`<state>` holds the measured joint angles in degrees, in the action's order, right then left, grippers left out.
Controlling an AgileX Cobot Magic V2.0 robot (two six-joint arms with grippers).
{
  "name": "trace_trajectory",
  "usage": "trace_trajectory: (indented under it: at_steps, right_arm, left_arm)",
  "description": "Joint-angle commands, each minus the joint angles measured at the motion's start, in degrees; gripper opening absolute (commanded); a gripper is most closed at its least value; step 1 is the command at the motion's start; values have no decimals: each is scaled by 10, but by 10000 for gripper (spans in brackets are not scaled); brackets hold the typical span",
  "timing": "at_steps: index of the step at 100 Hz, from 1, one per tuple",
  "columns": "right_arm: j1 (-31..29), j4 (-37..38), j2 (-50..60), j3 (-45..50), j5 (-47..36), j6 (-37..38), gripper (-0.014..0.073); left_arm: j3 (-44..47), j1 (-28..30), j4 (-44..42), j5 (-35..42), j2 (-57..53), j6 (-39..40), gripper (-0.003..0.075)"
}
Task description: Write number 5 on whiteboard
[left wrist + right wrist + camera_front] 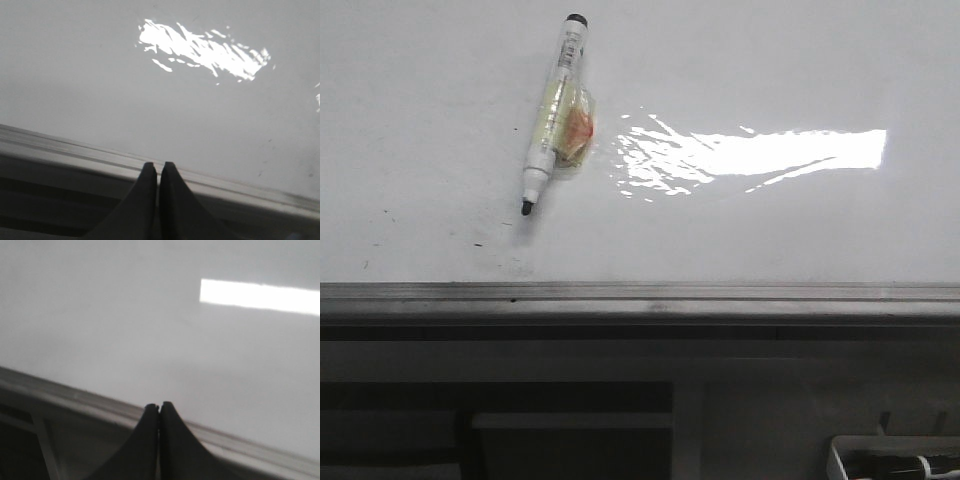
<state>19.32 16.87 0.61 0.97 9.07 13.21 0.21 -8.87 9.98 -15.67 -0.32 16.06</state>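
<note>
Both grippers (158, 167) (159, 406) closed, empty; glossy whiteboard (770, 230) unmarked, uncapped marker (552, 115) lying on it

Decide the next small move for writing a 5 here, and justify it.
Probably open the left pincer and reach for the marker: it lies loose and uncapped on the whiteboard, no 5 is drawn, and both pincers sit shut and empty at the board's edge.

No text, number or sign legible in any view. The marker (552, 112) lying on the whiteboard (770, 230) carries a band of small dark print along its barrel, near the capped end, but it is too small and blurred to read. Whiteboard surface shows only a few dark specks near the marker tip, no written figure.
</note>
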Motion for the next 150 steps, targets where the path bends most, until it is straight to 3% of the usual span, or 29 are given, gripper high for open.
trace_trajectory:
  at_steps: [1,15,38,54,71,82,93,99,109,118,150]
  right_arm:
    - [-3,-4,10,13,-109,2,-41]
    - [-3,-73,10,13,-113,14,-41]
    - [-3,-194,10,-3,-165,15,-41]
    - [-3,-184,-23,-73,-74,15,-41]
    - [-3,-107,-113,-169,-4,15,-41]
    - [-3,-94,-167,-221,2,15,-38]
    - [-3,-98,-216,-263,23,15,-4]
    - [-3,-98,-239,-277,27,15,72]
    - [-3,-98,-262,-289,29,15,224]
    - [-3,-98,-268,-289,28,15,323]
    - [-3,-102,-268,-289,35,15,336]
  left_arm:
    - [10,0,70,74,-16,2,-20]
    - [10,0,181,151,-16,2,-20]
    - [4,0,208,182,-16,2,-20]
    - [-57,0,151,97,11,-7,-20]
    - [-167,0,83,-9,111,-65,-11]
    - [-223,0,96,-27,182,-96,102]
    - [-259,-2,154,-50,259,-161,353]
    - [-270,-7,204,-74,290,-230,428]
    - [-292,-31,291,-114,353,-365,428]
    - [-305,-64,321,-105,403,-394,384]
    - [-347,-251,324,49,553,-393,377]
